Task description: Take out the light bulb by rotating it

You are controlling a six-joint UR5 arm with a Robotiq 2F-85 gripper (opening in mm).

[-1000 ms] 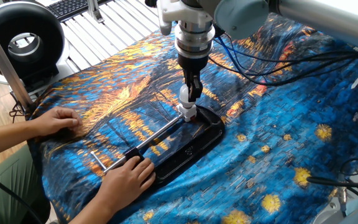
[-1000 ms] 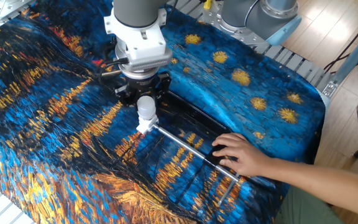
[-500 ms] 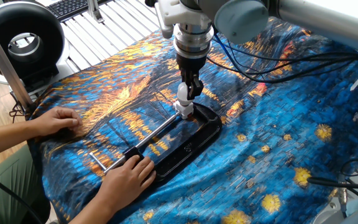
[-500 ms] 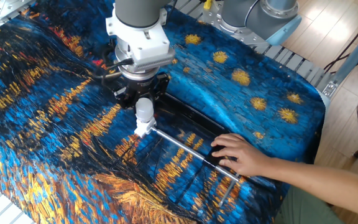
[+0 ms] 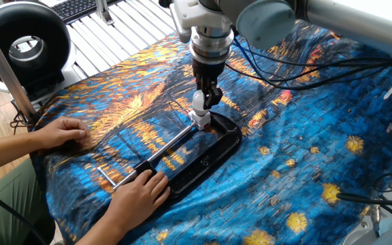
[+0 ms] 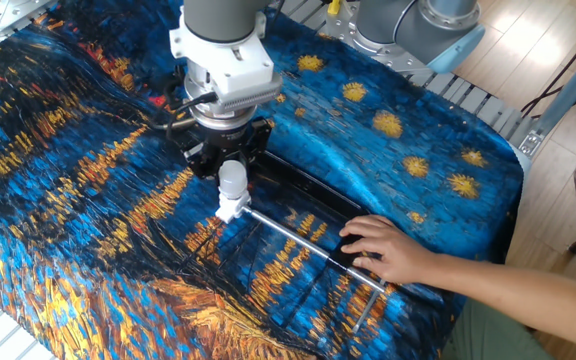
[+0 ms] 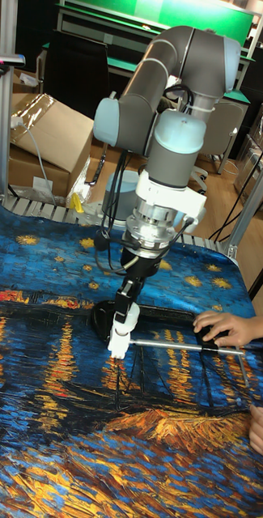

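Note:
The light bulb [image 5: 199, 102] is small, white and frosted, and stands upright in a short white socket [image 5: 200, 121] at the far end of a black base [image 5: 213, 153]. My gripper [image 5: 207, 100] comes straight down from above and is shut on the bulb's globe, with its black fingers [image 6: 211, 158] on either side. The other fixed view shows the bulb [image 6: 232, 177] over the socket [image 6: 228, 208], below the gripper [image 6: 230, 168]. In the tall view the bulb [image 7: 125, 312] sits between my gripper's [image 7: 128, 301] fingers. The joint between bulb neck and socket is too small to judge.
A person's hand [image 5: 140, 192] presses on the near end of the base, the other hand [image 5: 61, 132] rests on the blue-and-orange patterned cloth [image 5: 305, 156]. A thin metal rod [image 5: 160, 154] runs from the socket along the base. A black round fan [image 5: 24, 46] stands far left.
My gripper, with the bulb in it, has shifted slightly left, and the wrist has turned a little. The hands have stayed put.

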